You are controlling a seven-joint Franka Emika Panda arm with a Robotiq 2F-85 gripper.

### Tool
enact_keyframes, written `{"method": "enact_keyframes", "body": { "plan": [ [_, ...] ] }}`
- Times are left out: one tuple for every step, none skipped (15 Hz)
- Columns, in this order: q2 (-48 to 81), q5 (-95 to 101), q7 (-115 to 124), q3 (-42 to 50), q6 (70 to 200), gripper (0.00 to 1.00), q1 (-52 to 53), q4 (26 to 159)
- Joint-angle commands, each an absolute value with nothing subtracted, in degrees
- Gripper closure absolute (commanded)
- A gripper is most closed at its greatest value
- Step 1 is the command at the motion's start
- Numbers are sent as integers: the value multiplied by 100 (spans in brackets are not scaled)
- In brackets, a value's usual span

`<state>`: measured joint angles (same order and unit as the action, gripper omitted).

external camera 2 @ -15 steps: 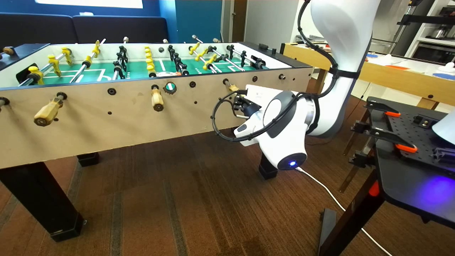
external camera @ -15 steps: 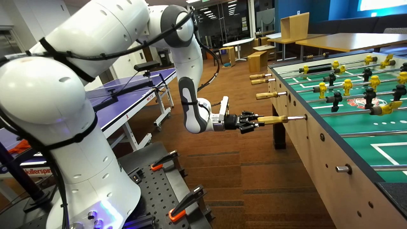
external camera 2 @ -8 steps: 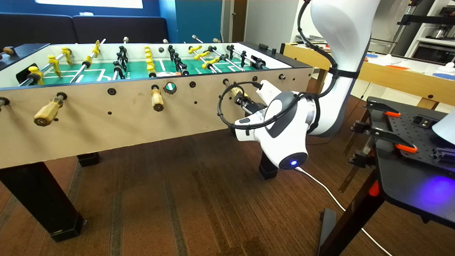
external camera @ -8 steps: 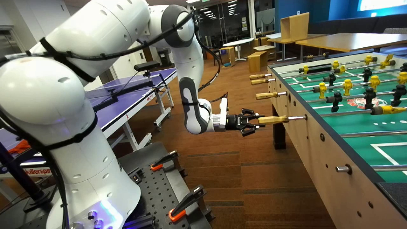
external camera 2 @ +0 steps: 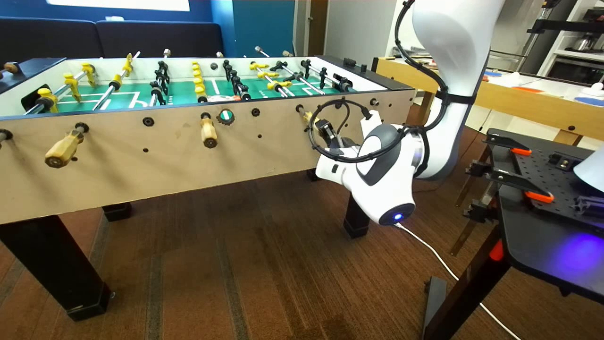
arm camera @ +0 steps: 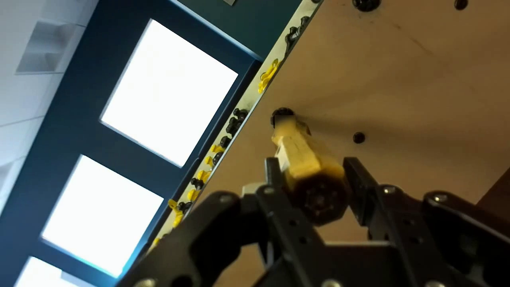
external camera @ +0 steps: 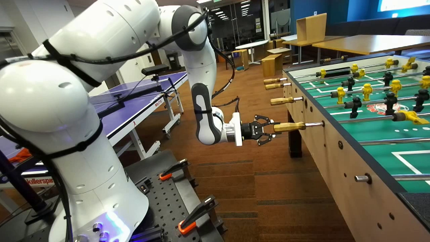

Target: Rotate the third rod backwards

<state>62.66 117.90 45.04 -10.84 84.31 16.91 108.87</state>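
The third rod's tan wooden handle [external camera: 289, 126] sticks out of the side of the foosball table, with a short piece of metal rod between handle and wall. It also shows in an exterior view [external camera 2: 310, 118], partly hidden by the arm's cable and gripper, and in the wrist view [arm camera: 305, 159]. My gripper [external camera: 276, 128] is around the handle's outer end. In the wrist view the fingers [arm camera: 312, 171] lie against both sides of the handle. The rod's yellow player [external camera: 411, 116] points to the right and slightly down in that exterior view.
The foosball table's wooden side wall [external camera: 336, 168] stands in front of the gripper. Other tan handles [external camera: 281, 101] [external camera 2: 209, 132] stick out farther along it. A bare rod end [external camera: 362, 178] protrudes nearer that camera. A black cable [external camera 2: 314, 146] loops around the wrist.
My gripper and wrist have turned about the handle's axis. The rod's yellow players have turned with it, from pointing slightly up to slightly down. The wrist has shifted slightly.
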Motion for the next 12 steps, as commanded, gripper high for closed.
{"method": "enact_keyframes", "body": {
  "plan": [
    [6440, 12283, 5633, -1215, 8534, 82, 1489, 10925],
    [6476, 12422, 5942, -1221, 8531, 82, 1478, 10915],
    [6491, 12590, 6251, -1225, 8525, 82, 1462, 10938],
    [6510, 12752, 6542, -1230, 8521, 82, 1450, 10944],
    [6530, 12915, 6837, -1237, 8528, 82, 1440, 10950],
    [6564, 13077, 7132, -1249, 8545, 82, 1426, 10955],
    [6600, 13222, 7422, -1271, 8603, 82, 1396, 10957],
    [6598, 13387, 7687, -1291, 8684, 82, 1367, 11004],
    [6652, 13163, 7236, -1246, 8493, 57, 1461, 10909],
    [6696, 13267, 7432, -1256, 8513, 57, 1446, 10909],
    [6721, 13306, 7530, -1268, 8517, 57, 1434, 10908],
    [6727, 13312, 7558, -1278, 8520, 57, 1425, 10908]
  ]
}}
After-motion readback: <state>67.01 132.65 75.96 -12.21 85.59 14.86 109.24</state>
